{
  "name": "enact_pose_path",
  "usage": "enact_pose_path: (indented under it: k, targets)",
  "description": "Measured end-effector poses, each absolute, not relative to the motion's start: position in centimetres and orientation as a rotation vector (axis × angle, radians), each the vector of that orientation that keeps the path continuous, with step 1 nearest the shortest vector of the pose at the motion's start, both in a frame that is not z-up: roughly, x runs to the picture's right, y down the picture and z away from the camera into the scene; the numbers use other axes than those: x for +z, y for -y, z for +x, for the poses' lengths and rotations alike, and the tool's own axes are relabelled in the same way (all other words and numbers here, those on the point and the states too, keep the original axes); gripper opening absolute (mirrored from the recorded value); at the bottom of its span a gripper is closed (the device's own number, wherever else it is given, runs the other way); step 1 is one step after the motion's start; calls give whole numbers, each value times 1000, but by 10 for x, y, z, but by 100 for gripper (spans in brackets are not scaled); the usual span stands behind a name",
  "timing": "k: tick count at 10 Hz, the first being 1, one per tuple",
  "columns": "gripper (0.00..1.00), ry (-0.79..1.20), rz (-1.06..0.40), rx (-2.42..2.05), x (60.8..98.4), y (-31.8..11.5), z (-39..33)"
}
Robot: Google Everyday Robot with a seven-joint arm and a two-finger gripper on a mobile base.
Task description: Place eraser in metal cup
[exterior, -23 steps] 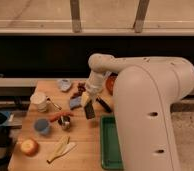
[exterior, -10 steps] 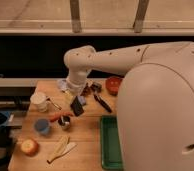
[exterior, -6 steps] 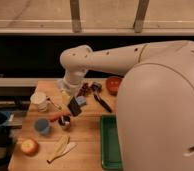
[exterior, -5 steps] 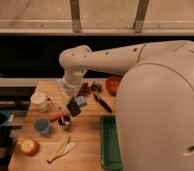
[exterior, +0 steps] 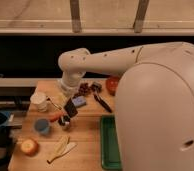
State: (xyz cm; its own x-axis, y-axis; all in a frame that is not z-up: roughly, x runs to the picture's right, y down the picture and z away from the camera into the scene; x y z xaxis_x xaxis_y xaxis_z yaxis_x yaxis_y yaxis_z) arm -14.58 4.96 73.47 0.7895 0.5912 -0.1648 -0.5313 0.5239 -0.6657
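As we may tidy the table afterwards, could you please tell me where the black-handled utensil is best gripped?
Grip the black-handled utensil at mid-handle, from straight above, closing across its width. It lies flat on the table, long and thin, so only its narrow sides offer a hold. The claw hangs just above the metal cup.

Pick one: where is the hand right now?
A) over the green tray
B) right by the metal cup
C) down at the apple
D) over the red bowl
B: the hand sits just above the metal cup, next to the blue cup. The green tray, apple and red bowl all lie well apart from it.
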Motion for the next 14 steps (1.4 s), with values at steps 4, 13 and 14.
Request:
enact_pose_path:
  k: [4,13,14]
  targets:
    - [0,185,-822,605,745,-67,-203]
    - [0,171,-871,623,776,-86,-191]
    - [0,171,-875,628,780,-87,-189]
